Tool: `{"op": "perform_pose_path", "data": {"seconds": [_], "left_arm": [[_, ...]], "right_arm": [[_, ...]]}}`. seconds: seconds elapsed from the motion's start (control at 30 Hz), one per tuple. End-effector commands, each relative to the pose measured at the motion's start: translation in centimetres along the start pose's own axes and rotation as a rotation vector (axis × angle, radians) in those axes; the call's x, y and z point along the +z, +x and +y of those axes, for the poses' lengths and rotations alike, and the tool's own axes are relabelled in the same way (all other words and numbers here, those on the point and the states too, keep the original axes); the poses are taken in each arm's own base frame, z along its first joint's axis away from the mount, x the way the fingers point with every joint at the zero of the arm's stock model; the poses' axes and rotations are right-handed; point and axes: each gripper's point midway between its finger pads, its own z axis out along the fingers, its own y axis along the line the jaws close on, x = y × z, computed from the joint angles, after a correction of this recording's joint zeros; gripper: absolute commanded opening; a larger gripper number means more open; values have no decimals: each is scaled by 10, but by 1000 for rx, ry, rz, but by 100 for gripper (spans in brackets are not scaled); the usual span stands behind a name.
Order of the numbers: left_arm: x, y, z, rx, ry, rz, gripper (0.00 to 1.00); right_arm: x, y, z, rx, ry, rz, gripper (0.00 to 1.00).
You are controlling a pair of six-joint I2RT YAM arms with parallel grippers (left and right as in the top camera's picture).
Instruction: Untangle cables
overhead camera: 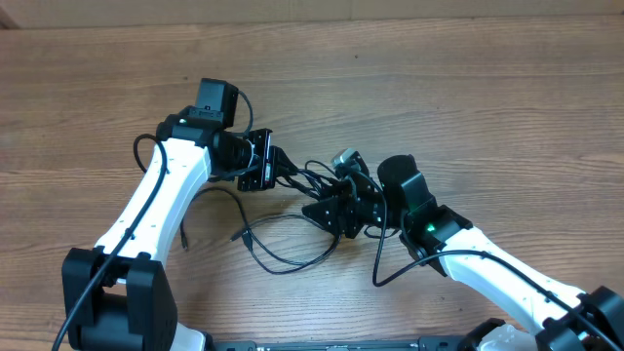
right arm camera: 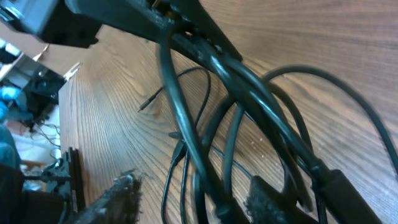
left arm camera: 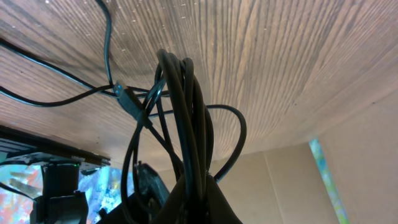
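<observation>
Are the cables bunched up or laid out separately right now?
Mostly bunched: the cables form a tight multi-strand loop in the shut left gripper; a few strands lie loose.

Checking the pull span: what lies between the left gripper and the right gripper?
Only black strands of the cables lie there, running from the left gripper to the right gripper over the wooden table. The overhead view shows it.

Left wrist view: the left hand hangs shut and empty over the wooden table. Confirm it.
One thing is wrong: the hand is not empty. The left hand is shut on the bundle of black cables, which runs out from between its fingers over the wooden table. The left wrist view shows this.
</observation>
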Motion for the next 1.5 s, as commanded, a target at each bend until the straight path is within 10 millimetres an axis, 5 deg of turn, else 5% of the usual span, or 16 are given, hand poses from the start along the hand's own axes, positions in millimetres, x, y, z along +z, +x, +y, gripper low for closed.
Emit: {"op": "perform_pose_path", "data": {"seconds": [0.0, 0.13, 0.2, 0.57, 0.73, 0.97, 1.2, 1.47], "left_arm": [[0, 8, -2, -1, -2, 28, 4], [-1, 2, -6, 5, 15, -10, 4], [-2, -11, -12, 10, 41, -79, 5], [-34, -71, -33, -70, 154, -266, 5], [-47, -81, -34, -108, 176, -235, 4], [-58, -82, -41, 7, 205, -165, 4], [-56, -72, -45, 332, 196, -155, 4], [-34, -51, -43, 621, 135, -190, 4]], "right_arm": [[4, 3, -1, 2, 0, 11, 45], [4, 7, -2, 25, 3, 27, 12], [4, 14, -2, 65, 3, 55, 4], [-11, 86, -13, 242, 86, 329, 4], [-16, 95, -31, 313, 210, 342, 4], [-35, 103, -77, 633, 563, 250, 4], [-35, 102, -78, 645, 568, 243, 52], [-33, 102, -74, 650, 544, 248, 60]]}}
